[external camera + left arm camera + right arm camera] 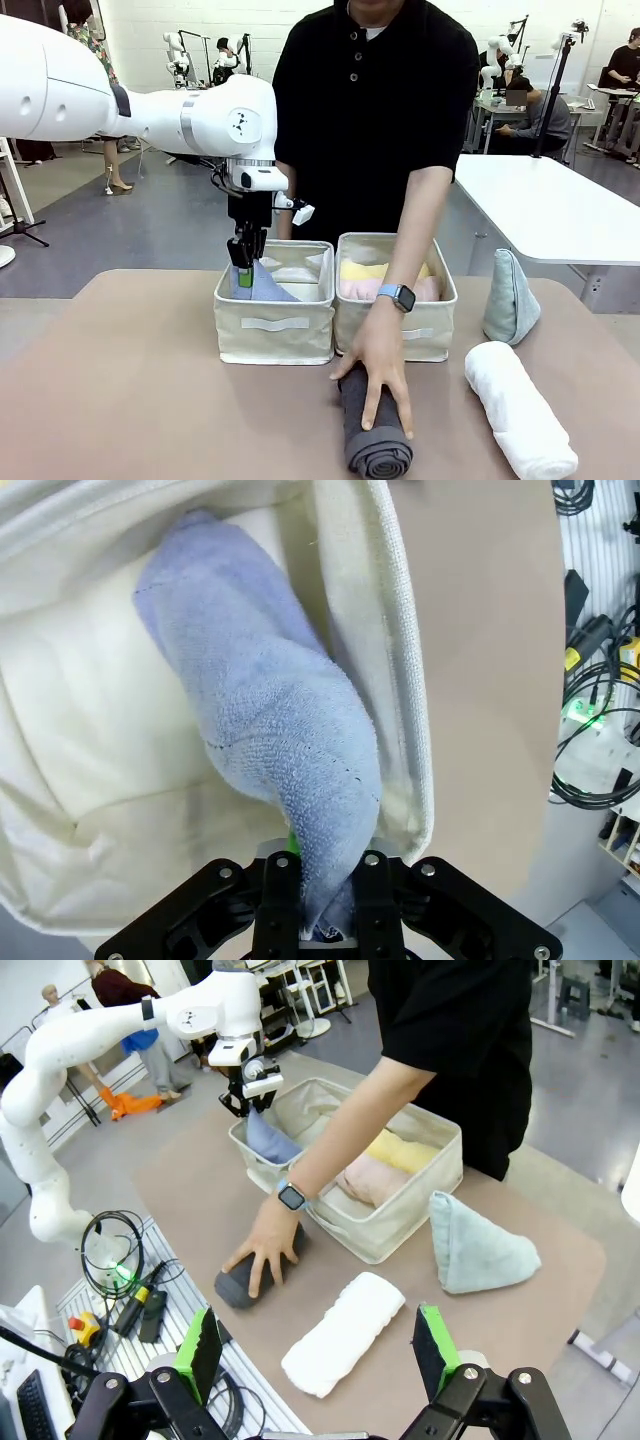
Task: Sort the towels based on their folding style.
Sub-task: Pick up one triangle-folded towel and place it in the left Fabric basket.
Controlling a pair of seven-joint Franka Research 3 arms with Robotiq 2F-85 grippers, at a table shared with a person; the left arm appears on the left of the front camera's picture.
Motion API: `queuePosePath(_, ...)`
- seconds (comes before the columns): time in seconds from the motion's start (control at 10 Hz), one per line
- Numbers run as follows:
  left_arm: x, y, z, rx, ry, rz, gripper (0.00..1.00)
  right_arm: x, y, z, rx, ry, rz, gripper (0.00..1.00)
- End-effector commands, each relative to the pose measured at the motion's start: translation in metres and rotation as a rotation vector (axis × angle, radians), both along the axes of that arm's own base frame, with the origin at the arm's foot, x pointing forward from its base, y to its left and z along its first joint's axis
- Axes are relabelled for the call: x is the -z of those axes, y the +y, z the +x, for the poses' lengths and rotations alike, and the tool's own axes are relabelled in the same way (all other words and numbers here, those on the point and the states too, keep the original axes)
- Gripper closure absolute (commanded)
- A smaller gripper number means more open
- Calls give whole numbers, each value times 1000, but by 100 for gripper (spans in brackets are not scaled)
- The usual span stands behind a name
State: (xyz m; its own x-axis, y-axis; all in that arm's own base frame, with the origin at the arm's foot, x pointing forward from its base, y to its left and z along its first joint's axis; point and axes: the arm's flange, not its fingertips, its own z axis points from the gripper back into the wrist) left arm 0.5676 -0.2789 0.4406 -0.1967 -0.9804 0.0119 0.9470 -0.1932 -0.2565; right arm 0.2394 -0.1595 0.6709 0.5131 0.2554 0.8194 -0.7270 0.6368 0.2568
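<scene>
The left gripper is clamped tight on the narrow end of the lavender-blue towel. The towel's wide end hangs inside the left bin, perhaps resting on its floor. The right gripper stands spread wide with nothing in it, well away from that bin. A person's hand lies on the dark grey towel, in front of that bin and to its right.

I see a towel in the left bin, two rolls in the right bin, a third roll before it.
</scene>
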Motion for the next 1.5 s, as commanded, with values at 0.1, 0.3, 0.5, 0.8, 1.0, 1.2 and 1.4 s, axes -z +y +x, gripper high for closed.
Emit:
queuePosePath(0.1, 4, -2, -1, 18, 61, -30, 84, 0, 0, 2, -1, 8, 0, 0)
queuePosePath(0.3, 4, 0, -1, 13, 70, -30, 24, 0, 0, 2, -1, 8, 0, 0)
queuePosePath(0.5, 1, 1, -1, 12, 65, -34, 21, 0, 0, 2, -1, 8, 0, 0)
queuePosePath(0.8, 0, 1, -2, 11, 59, -39, 0, 0, 0, 2, -1, 8, 0, 0)
queuePosePath(1.0, 0, 1, -2, 16, 59, -38, 0, 0, 0, 2, -1, 8, 0, 0)
queuePosePath(1.2, -9, 6, -1, 6, 34, -56, 0, 0, 0, 2, -1, 8, 0, 0)
queuePosePath(1.4, -66, 37, -8, -49, -123, -125, 0, 0, 0, 2, -1, 8, 0, 0)
